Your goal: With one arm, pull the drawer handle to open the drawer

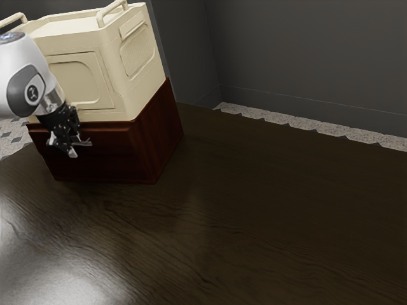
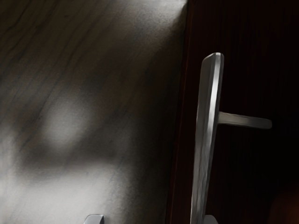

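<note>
Gripping the handle (image 2: 205,140) squarely before pulling the drawer (image 1: 114,155) straight outward seemed wise, as the gripper (image 2: 152,220) stood widely open, holding nothing, with the handle close to its one side.

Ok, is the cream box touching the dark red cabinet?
Touching. The exterior view shows the cream box sitting right on top of the dark red cabinet, with no gap between them.

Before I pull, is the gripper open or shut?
The gripper is open: its fingertips stand wide apart in the wrist view, the handle near one.
</note>
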